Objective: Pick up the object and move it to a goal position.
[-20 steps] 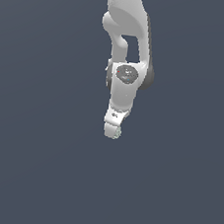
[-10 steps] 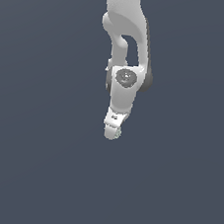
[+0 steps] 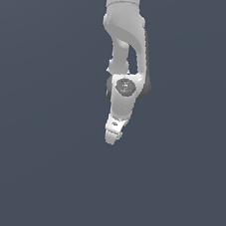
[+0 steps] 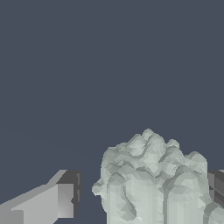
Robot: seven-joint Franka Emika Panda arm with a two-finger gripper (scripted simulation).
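In the wrist view the object (image 4: 151, 179), a pale grey-green lumpy blob, sits between my two fingers. One fingertip (image 4: 65, 200) stands a small gap from it. The other fingertip (image 4: 216, 186) is against it and partly covered by it. The fingers are spread wide around the object. In the exterior view the white arm hangs down from the top, and the gripper (image 3: 112, 136) points downward, seen edge-on. The object is hidden behind the fingers there.
Only a plain dark blue-grey background shows around the arm in both views. No other objects, edges or goal marker are visible.
In the exterior view the wrist and gripper have shifted slightly downward over the last second. The grip looks unchanged.
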